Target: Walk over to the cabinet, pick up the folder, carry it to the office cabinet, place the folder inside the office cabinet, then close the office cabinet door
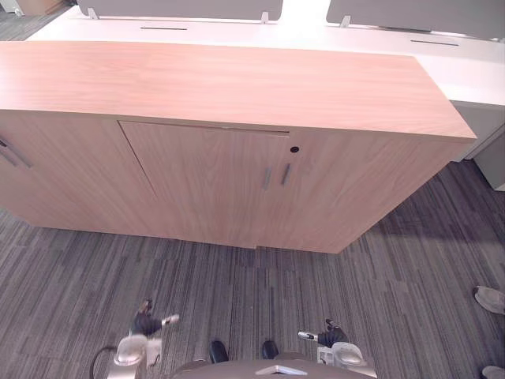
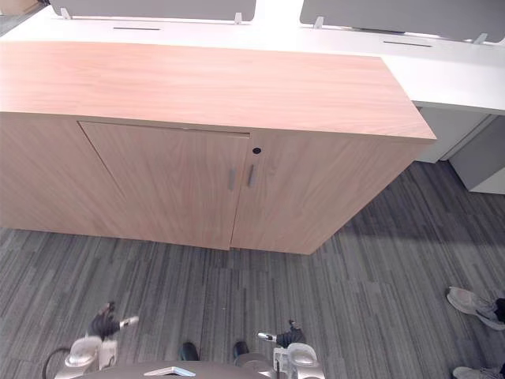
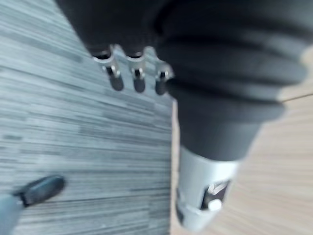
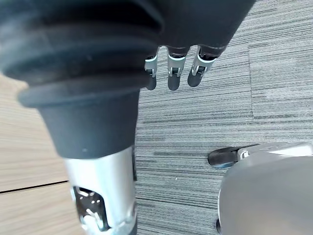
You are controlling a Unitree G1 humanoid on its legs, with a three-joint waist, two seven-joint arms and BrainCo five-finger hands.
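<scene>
Left hand and right hand low at either side, fingers straight and loose, tips downward.

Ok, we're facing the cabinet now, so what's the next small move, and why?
Probably lowering the hands and easing back from the door handles: the cabinet is nearly shut, carpet lies between you and it, and the left hand and right hand hang open, holding nothing.

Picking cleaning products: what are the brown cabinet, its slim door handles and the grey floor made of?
The low brown cabinet looks like matte wood veneer or laminate, judging by streaked grain; which is unclear. Its slim door handles look like brushed grey metal. The striped grey floor looks like carpet tile: dull, fibrous, visible seams.
</scene>
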